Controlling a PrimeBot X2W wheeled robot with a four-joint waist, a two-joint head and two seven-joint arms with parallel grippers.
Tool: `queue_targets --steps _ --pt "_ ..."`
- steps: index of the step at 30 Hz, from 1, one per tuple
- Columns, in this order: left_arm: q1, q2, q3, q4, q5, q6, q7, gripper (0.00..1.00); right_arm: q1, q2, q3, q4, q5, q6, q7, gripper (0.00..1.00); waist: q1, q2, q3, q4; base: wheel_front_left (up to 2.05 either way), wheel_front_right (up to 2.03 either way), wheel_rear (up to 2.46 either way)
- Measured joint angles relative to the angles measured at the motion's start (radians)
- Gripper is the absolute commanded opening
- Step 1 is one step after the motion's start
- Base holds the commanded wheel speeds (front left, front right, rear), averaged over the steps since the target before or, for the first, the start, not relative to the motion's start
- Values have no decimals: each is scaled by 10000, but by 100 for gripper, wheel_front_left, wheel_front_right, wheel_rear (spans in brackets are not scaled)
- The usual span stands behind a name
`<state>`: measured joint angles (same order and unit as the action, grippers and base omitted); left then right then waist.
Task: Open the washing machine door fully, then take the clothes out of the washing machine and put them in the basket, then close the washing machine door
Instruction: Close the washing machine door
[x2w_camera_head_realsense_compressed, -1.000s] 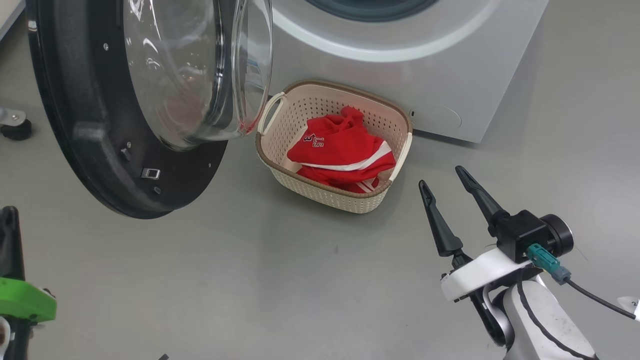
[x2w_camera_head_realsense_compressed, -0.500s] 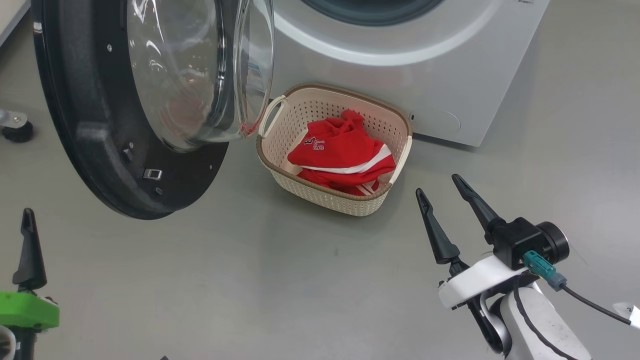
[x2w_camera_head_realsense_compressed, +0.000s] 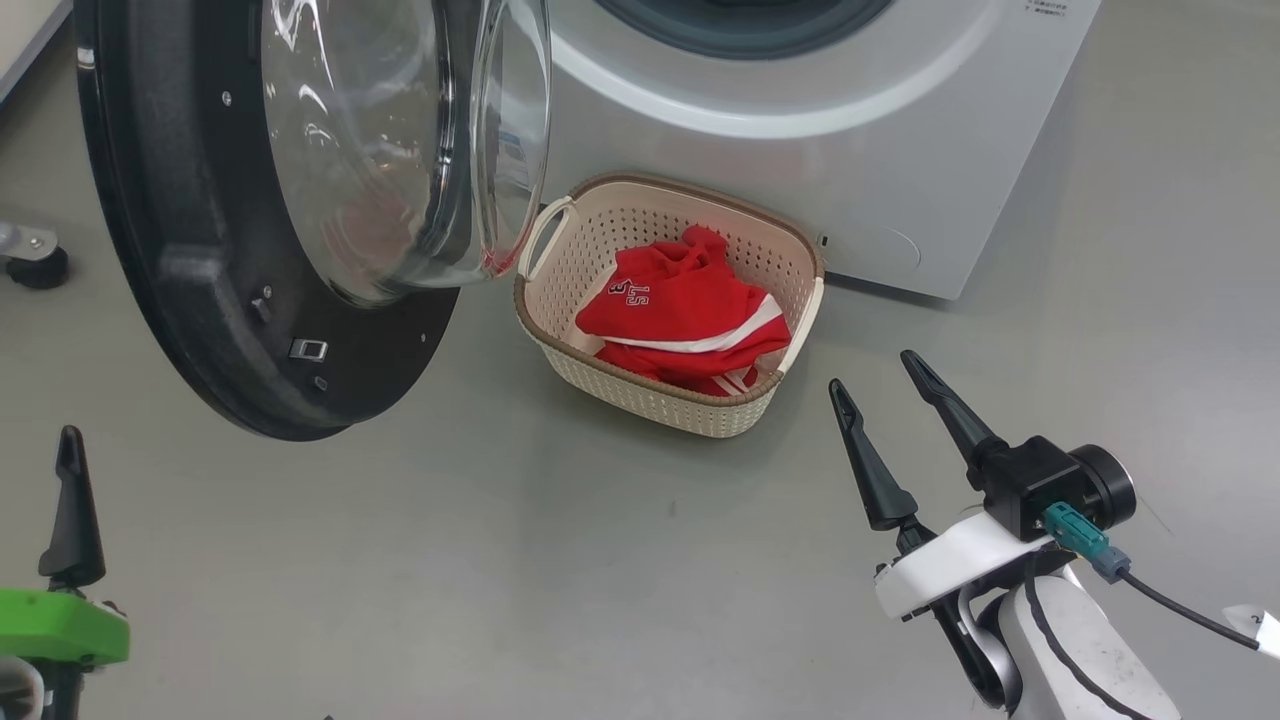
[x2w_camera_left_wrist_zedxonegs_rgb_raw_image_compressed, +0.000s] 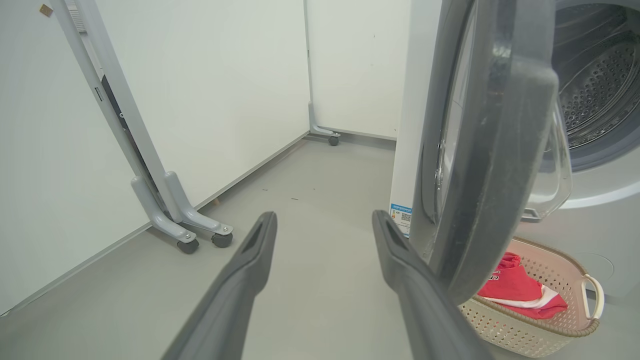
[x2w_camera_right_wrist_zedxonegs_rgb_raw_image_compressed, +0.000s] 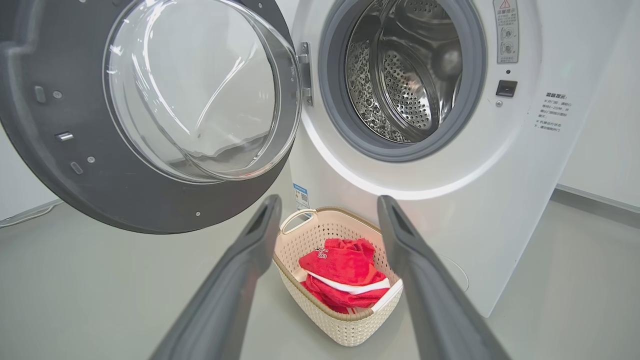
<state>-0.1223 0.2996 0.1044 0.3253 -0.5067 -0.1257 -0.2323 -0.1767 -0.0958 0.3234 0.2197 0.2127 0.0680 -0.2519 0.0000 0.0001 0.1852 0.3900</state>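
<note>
The washing machine door (x2w_camera_head_realsense_compressed: 200, 250) hangs open at the upper left, its glass bowl facing the white washing machine (x2w_camera_head_realsense_compressed: 800, 130). In the right wrist view the steel drum (x2w_camera_right_wrist_zedxonegs_rgb_raw_image_compressed: 405, 70) holds no garment that I can see. The basket (x2w_camera_head_realsense_compressed: 640, 385) sits on the floor against the machine's front, with the red clothes (x2w_camera_head_realsense_compressed: 680, 310) piled inside it. My right gripper (x2w_camera_head_realsense_compressed: 872, 370) is open and holds nothing, a short way right of the basket. One finger (x2w_camera_head_realsense_compressed: 72, 510) of my left gripper rises at the lower left. In its own view the left gripper (x2w_camera_left_wrist_zedxonegs_rgb_raw_image_compressed: 324, 216) is open beside the door's edge (x2w_camera_left_wrist_zedxonegs_rgb_raw_image_compressed: 500, 125).
White panels on caster feet (x2w_camera_left_wrist_zedxonegs_rgb_raw_image_compressed: 190, 235) stand along the left wall, and one caster (x2w_camera_head_realsense_compressed: 35, 265) shows behind the door. Grey floor (x2w_camera_head_realsense_compressed: 600, 560) spreads between my grippers and the basket. A cable (x2w_camera_head_realsense_compressed: 1180, 595) trails from my right wrist.
My left gripper's finger has come further into the head view, and the jaws now stand apart. The head view has drifted slightly. Basket, clothes and door stay put.
</note>
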Motion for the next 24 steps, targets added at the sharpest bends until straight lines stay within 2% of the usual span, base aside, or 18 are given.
queue_targets --steps 24 --pt "-7 58 -155 265 0 0 -155 100 5 2 -36 -4 0 -2 0 100 0 0 56 51 0 0 0"
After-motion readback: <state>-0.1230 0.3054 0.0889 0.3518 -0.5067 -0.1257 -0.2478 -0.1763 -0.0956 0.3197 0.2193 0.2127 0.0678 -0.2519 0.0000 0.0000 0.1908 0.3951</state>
